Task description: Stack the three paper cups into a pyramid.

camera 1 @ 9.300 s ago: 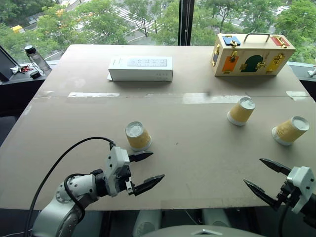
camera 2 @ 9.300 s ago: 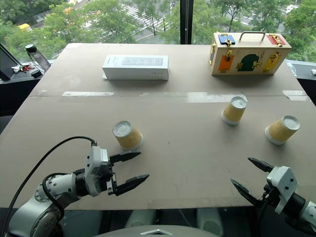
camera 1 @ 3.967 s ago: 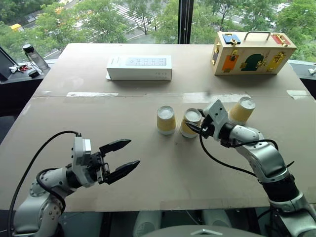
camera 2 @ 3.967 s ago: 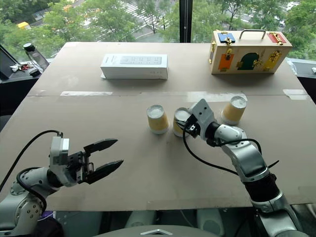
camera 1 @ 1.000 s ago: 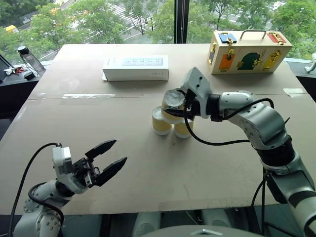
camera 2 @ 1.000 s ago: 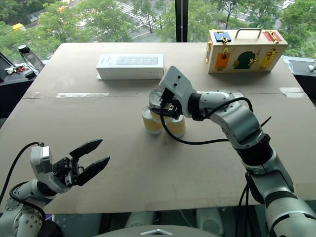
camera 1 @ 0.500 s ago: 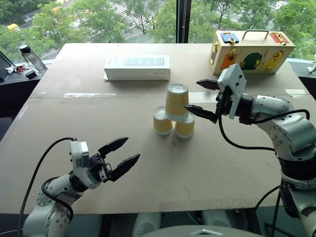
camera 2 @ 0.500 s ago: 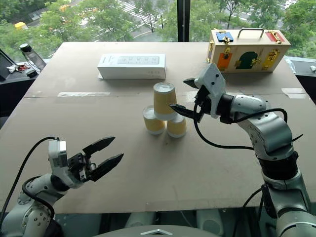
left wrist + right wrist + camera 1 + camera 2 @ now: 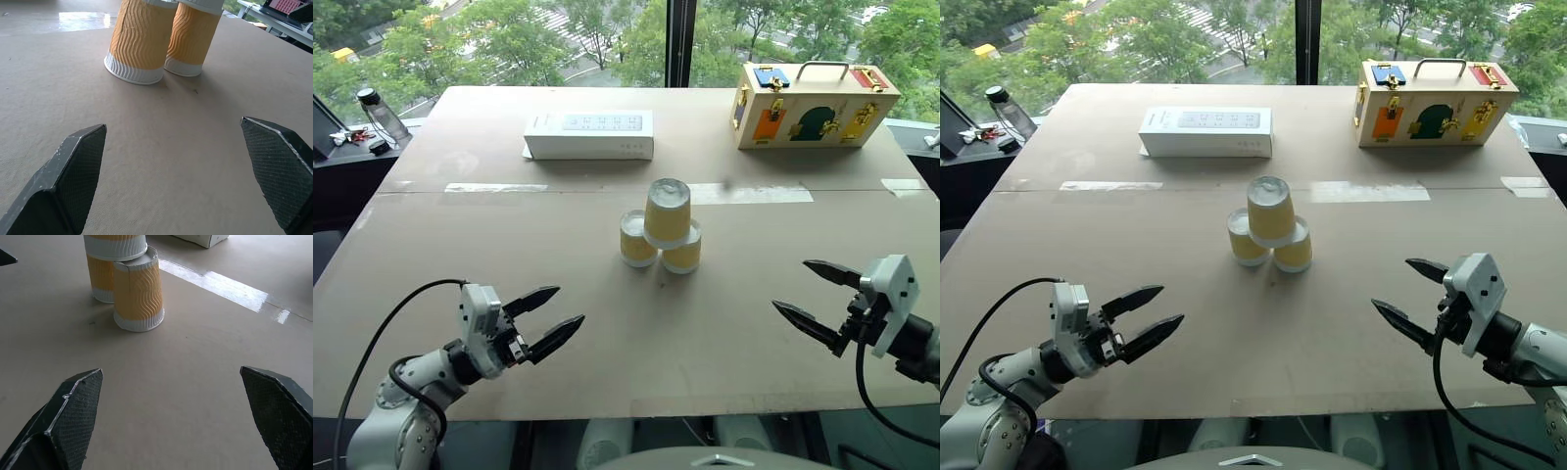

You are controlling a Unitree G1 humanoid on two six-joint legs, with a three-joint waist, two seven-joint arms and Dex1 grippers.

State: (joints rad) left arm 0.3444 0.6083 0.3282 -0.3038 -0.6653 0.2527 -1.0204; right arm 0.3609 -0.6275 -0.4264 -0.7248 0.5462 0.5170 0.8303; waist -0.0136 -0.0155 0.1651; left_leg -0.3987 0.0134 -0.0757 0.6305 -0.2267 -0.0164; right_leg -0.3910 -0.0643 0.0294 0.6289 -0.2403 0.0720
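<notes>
Head views: three small yellow-tan ribbed paper cups [image 9: 664,230] stand mid brown counter [image 9: 460,255] as a pyramid, two below w/ one on top. Left gripper [image 9: 546,321] & right gripper [image 9: 815,300]: fingers wide apart, empty, near edge.
Wrist views: cups look light, crushable; take by sleeve mid-height, gently.

three paper cups [image 9: 666,227] in a pyramid mid-table
</notes>
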